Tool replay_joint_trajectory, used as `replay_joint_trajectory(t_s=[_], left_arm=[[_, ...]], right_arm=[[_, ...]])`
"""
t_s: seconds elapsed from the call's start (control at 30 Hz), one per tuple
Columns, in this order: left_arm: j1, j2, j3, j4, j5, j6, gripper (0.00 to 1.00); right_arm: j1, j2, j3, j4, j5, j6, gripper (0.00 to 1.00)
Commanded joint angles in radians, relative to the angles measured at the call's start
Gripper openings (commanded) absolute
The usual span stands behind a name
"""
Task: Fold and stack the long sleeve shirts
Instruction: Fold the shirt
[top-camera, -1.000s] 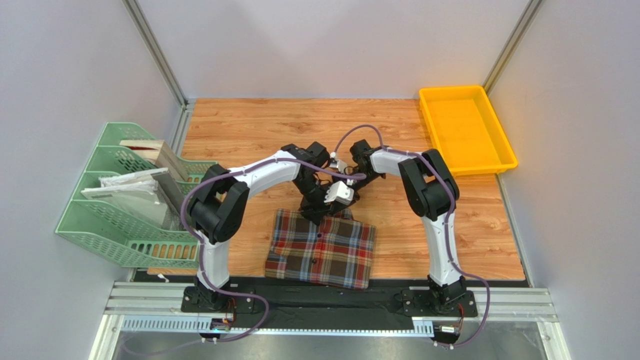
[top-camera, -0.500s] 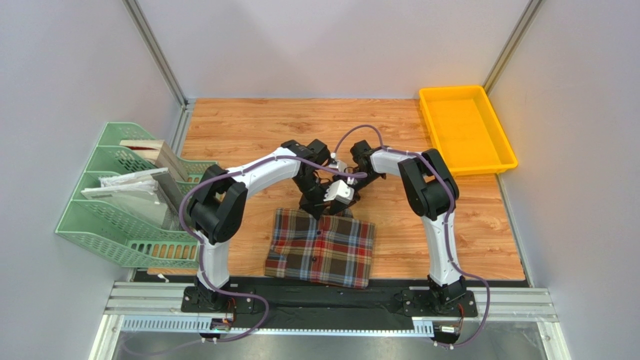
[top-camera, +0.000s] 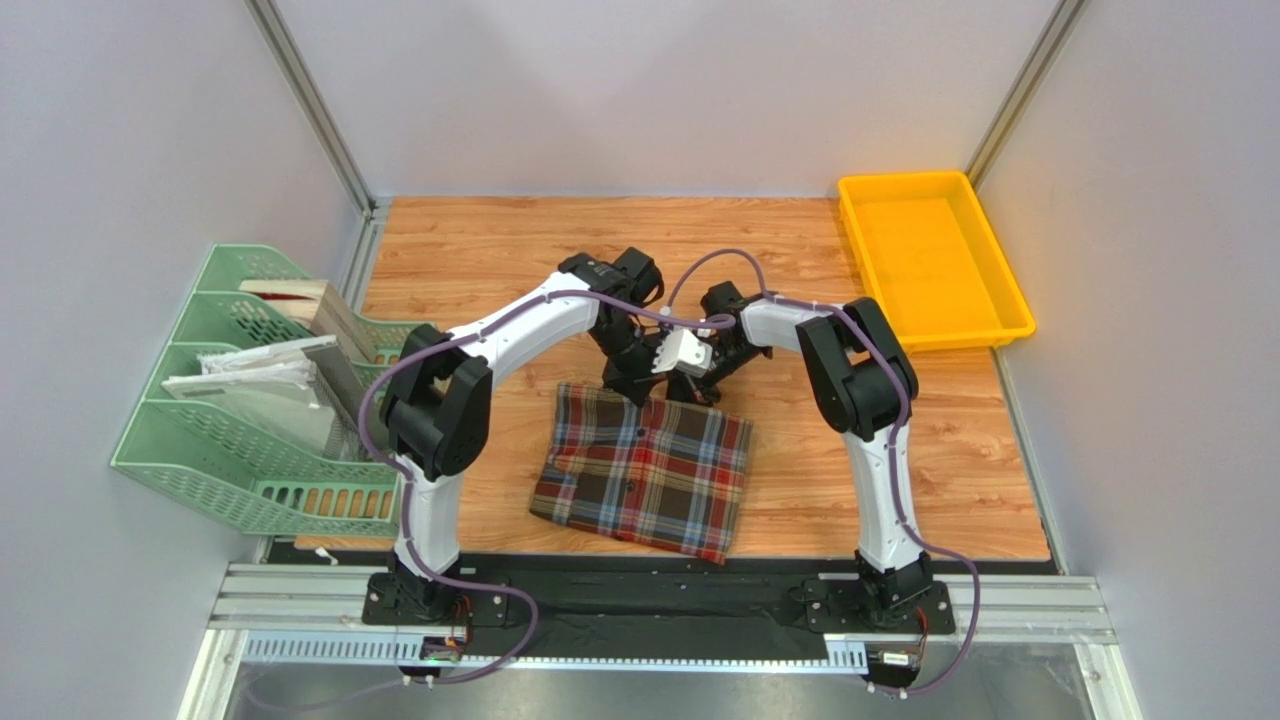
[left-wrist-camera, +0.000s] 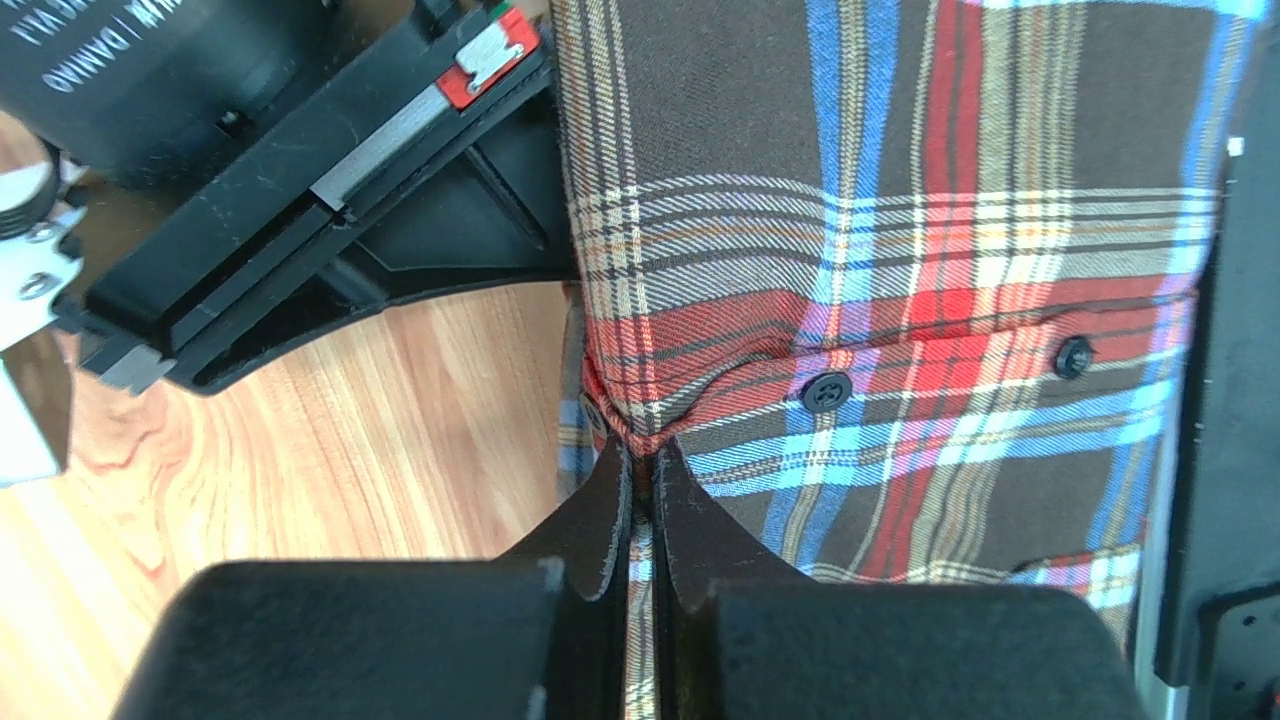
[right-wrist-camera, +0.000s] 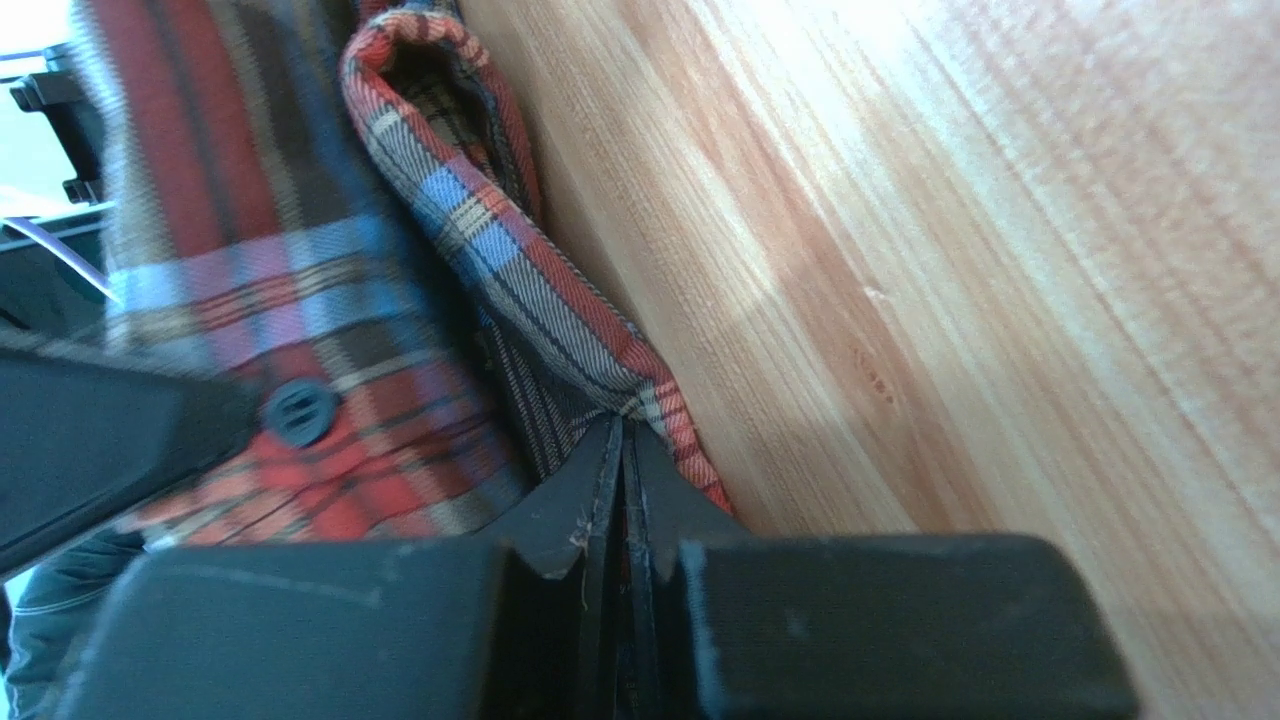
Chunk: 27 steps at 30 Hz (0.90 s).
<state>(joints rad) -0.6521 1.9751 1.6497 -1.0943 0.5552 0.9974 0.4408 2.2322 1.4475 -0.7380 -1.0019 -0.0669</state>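
Observation:
The long sleeve shirt (top-camera: 643, 477), a brown, red, blue and cream plaid flannel, lies folded into a rough square on the wooden table in front of the arm bases. My left gripper (top-camera: 625, 393) is near the middle of its far edge. In the left wrist view the shirt (left-wrist-camera: 902, 225) shows dark buttons, and the left gripper (left-wrist-camera: 643, 458) is shut on a pinched ridge of the cloth. My right gripper (top-camera: 694, 398) is at the far edge, beside the left one. In the right wrist view the right gripper (right-wrist-camera: 619, 435) is shut on the shirt's (right-wrist-camera: 301, 300) rolled hem, close above the wood.
A yellow tray (top-camera: 1010, 323) sits at the back right of the table. A green file rack (top-camera: 196, 450) holding books and papers stands along the left side. The two wrists are close together over the shirt's far edge. Grey walls enclose the table.
The left gripper has closed on the shirt. It has moved a little farther from the bases, and the shirt's far edge has come with it, turning slightly.

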Motion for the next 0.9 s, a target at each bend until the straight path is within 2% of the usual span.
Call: replay_joint_trajectory(t_s=[0.0,0.13,0.2,0.23,0.33,0.37,0.43,0.47,0.57,0.67,0.73,0.77,0.87], left_arm=[[0.006,0.039,0.033,0.045,-0.028,0.011,0.0],[0.006,0.06,0.022,0.092,-0.058,0.0,0.02],[0.014,0.054,0.01,0.116,-0.078,-0.023,0.09],[0.017,0.051,0.012,0.117,-0.078,-0.032,0.18],[0.052,0.002,0.03,0.09,-0.054,-0.08,0.32],[0.077,-0.014,0.035,0.08,-0.037,-0.11,0.35],[0.106,-0.076,0.021,0.067,-0.018,-0.153,0.4],[0.136,-0.099,-0.007,0.063,-0.008,-0.192,0.4],[0.187,-0.188,-0.098,0.085,-0.009,-0.279,0.41],[0.204,-0.239,-0.169,0.082,0.008,-0.38,0.42],[0.204,-0.246,-0.197,0.08,0.04,-0.452,0.42],[0.206,-0.242,-0.221,0.083,0.095,-0.529,0.42],[0.216,-0.234,-0.304,0.183,0.198,-0.708,0.42]], right_arm=[[0.009,0.015,0.001,-0.012,0.031,-0.05,0.07],[-0.002,0.001,0.037,-0.053,0.057,-0.073,0.1],[-0.01,-0.003,0.063,-0.09,0.089,-0.105,0.15],[-0.02,-0.008,0.083,-0.142,0.103,-0.12,0.17],[-0.056,-0.043,0.154,-0.245,0.193,-0.201,0.29],[-0.068,-0.071,0.189,-0.268,0.247,-0.241,0.35],[-0.114,-0.1,0.223,-0.326,0.299,-0.277,0.41],[-0.134,-0.124,0.259,-0.346,0.334,-0.289,0.44],[-0.191,-0.181,0.28,-0.412,0.355,-0.309,0.42],[-0.197,-0.331,0.177,-0.419,0.257,-0.291,0.39],[-0.179,-0.437,0.047,-0.374,0.168,-0.197,0.39],[-0.168,-0.463,-0.005,-0.348,0.084,-0.16,0.39],[-0.11,-0.529,-0.194,-0.181,-0.009,0.002,0.39]])
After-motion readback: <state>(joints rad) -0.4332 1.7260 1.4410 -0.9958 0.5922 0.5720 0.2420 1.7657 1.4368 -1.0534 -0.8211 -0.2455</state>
